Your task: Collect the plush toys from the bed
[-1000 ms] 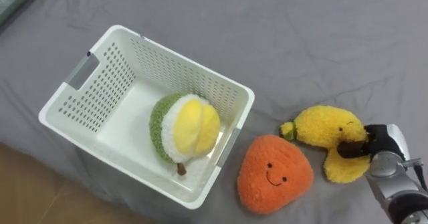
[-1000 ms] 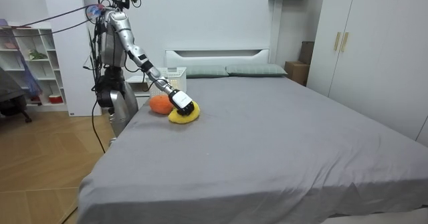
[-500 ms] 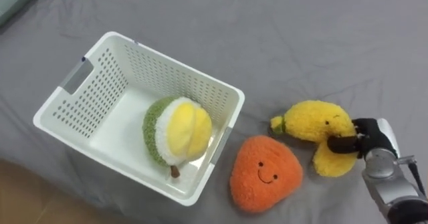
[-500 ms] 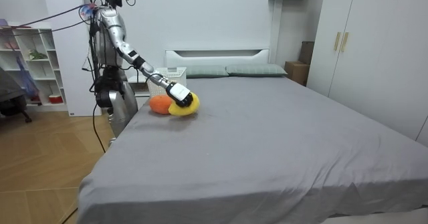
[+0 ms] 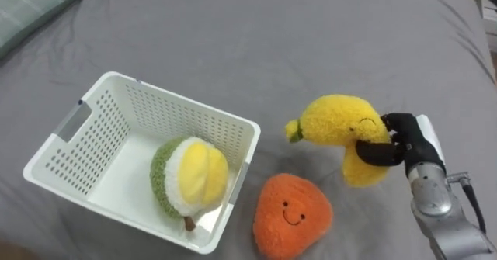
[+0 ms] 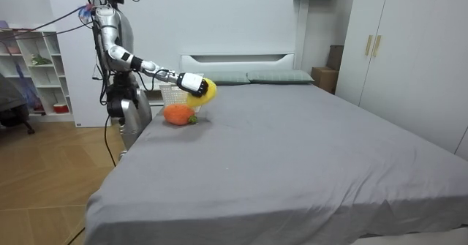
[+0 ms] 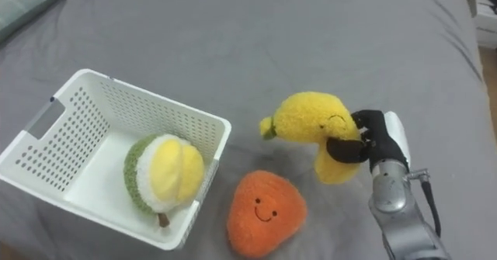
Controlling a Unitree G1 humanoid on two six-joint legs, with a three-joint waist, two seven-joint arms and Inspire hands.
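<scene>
Toys number three, all toward the edge of the bed (image 5: 233, 27) nearest the robot, which in the room view stands beside that edge, not far from the head end. A white slotted basket (image 5: 180, 114) sits by the same edge. The green toy (image 5: 189, 175) lies in the basket's right half, against the wall, and the left half by the handle slot is bare. The orange toy (image 5: 291, 213) rests on the sheet just beside the basket's right wall; whether it touches the wall is unclear. The yellow toy (image 5: 342, 124) is the one in hand. The room view shows it held up off the sheet, and the eye views place it to the right of the basket and beyond the orange toy. The right hand (image 5: 408, 140) has its dark fingers wrapped round the toy's lower lobe, so the bigger upper lobe sticks out leftward, unsupported. The step looks like the carry to the basket. To do it well, the hand should travel left at this height or a little higher, so the overhanging lobe clears the rim and does not drag across the orange toy. It would do best to aim for the bare left half, since the green toy fills the right. The fingers should stay closed until the plush is well inside the walls, then lower and let go. Soft plush released high could bounce or catch on the rim and roll back onto the bed.
</scene>
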